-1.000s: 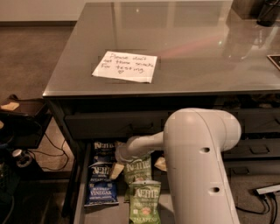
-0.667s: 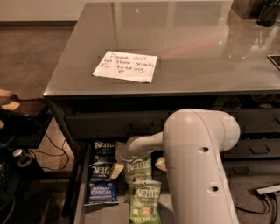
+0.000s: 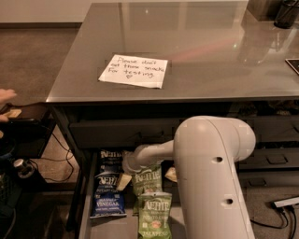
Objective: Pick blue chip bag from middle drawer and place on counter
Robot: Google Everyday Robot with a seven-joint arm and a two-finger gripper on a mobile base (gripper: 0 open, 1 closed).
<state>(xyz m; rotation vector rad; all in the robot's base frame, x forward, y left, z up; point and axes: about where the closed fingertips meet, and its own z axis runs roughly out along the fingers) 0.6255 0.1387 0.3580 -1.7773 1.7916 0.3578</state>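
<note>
The blue chip bag (image 3: 108,196), dark blue with a lighter "VINEGAR" band, lies flat at the left of the open middle drawer (image 3: 85,205). My white arm reaches down and left into the drawer. Its gripper (image 3: 124,179) is just right of the bag's top edge, between it and a green Kettle bag (image 3: 147,179). The gripper's wrist hides part of what lies under it. The glossy grey counter (image 3: 196,51) stands above the drawer and bears a white handwritten note (image 3: 134,71).
A plain dark blue Kettle bag (image 3: 111,158) lies behind the vinegar bag. A second green bag (image 3: 154,215) lies at the drawer's front. A person's hand (image 3: 5,97) shows at the left edge. Cables (image 3: 42,158) lie on the floor to the left. Dark objects (image 3: 285,11) stand at the counter's far right.
My arm and gripper have hardly moved. The person's hand at the left edge now reaches further into view.
</note>
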